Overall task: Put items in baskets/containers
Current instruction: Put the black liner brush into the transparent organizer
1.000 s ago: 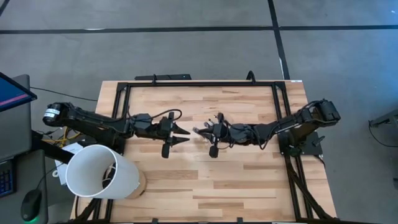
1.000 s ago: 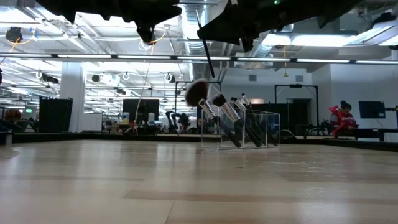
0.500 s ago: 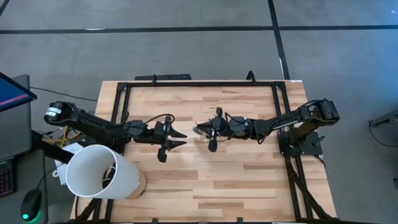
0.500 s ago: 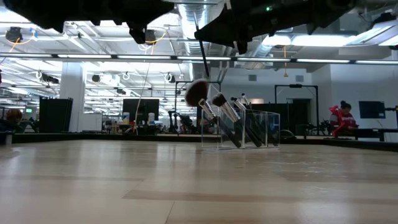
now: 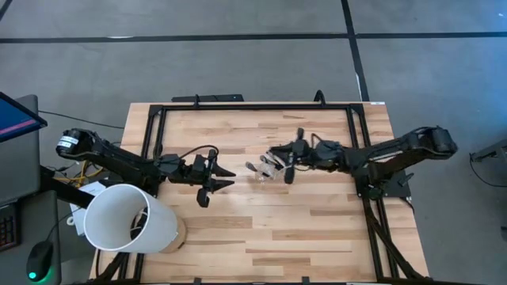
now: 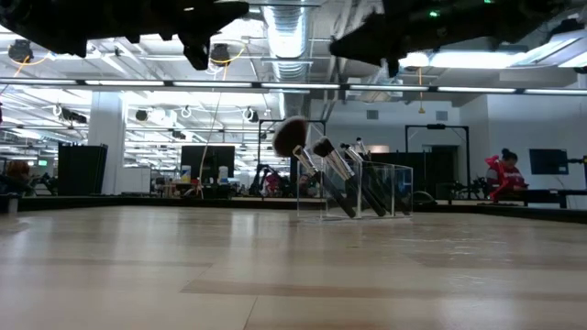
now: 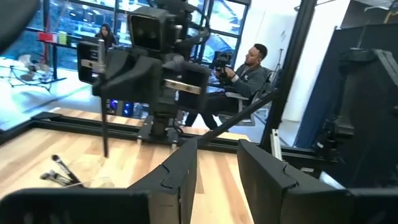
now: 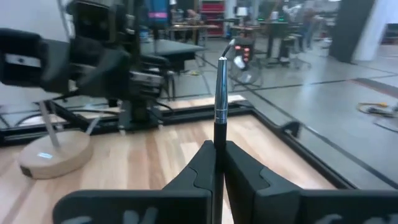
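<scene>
Overhead, both dark arms reach toward the middle of the pale wooden table (image 5: 261, 229). The right gripper (image 8: 216, 163) has its two dark fingers pressed onto a thin dark-handled makeup brush with a silver ferrule (image 8: 219, 102), which stands up between them in the right wrist view. Seen from above, this gripper (image 5: 287, 162) sits just beside the small clear plastic box (image 5: 267, 168) at table centre, on the box's right.

Low view: the clear box (image 6: 385, 189) rests on the table and holds several dark-handled brushes (image 6: 341, 176), leaning with their tips over its rim; one large fluffy dark head (image 6: 290, 136) pokes out highest. Whether the held brush is over the box opening, cannot tell.

Left gripper (image 5: 225, 177) is apart from the box, on its left, above bare wood. Its fingers (image 7: 180, 175) stand spread with a clear gap, nothing between them. In the left wrist view the brush ends (image 7: 57, 171) show farther off, beneath the other arm.

A large white cylinder (image 5: 127, 218) sits at the table's near-left corner, well apart from the box. A person in red (image 6: 503, 176) is in the room beyond the table.
</scene>
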You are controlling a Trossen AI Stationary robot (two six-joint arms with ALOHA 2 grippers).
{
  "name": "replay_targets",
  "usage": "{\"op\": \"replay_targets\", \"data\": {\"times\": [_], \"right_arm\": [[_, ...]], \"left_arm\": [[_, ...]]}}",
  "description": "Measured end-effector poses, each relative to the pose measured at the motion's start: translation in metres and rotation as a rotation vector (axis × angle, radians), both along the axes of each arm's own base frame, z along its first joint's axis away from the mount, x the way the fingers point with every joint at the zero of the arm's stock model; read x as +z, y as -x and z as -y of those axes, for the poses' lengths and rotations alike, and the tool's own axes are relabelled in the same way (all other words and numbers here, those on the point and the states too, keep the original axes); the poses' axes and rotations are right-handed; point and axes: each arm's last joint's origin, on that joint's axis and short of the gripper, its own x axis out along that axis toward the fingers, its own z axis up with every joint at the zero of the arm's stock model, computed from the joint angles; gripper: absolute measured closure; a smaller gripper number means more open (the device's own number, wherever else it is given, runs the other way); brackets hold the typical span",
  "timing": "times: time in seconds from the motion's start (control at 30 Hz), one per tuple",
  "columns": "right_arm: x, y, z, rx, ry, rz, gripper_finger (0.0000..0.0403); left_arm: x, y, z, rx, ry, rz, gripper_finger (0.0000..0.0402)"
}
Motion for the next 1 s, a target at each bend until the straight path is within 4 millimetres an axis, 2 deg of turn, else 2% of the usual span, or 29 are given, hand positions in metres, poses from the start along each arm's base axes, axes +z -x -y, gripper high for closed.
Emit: {"op": "replay_targets", "data": {"times": [0.17, 0.3, 0.6, 1.0], "right_arm": [[-0.013, 0.029, 0.008, -0.082, -0.003, -0.009, 0.0396], [-0.024, 0.043, 0.020, -0.136, -0.039, -0.009, 0.0395], [-0.055, 0.060, 0.041, -0.242, -0.119, 0.019, 0.0394], [-0.072, 0.070, 0.044, -0.272, -0.161, -0.030, 0.0393]], "left_arm": [[0.000, 0.001, 0.006, -0.024, 0.002, 0.001, 0.0289], [0.000, 0.002, 0.007, -0.001, 0.005, 0.000, 0.0289], [0.000, 0.002, 0.011, -0.016, 0.009, -0.003, 0.0289], [0.000, 0.002, 0.008, 0.002, 0.003, -0.002, 0.0289]]}}
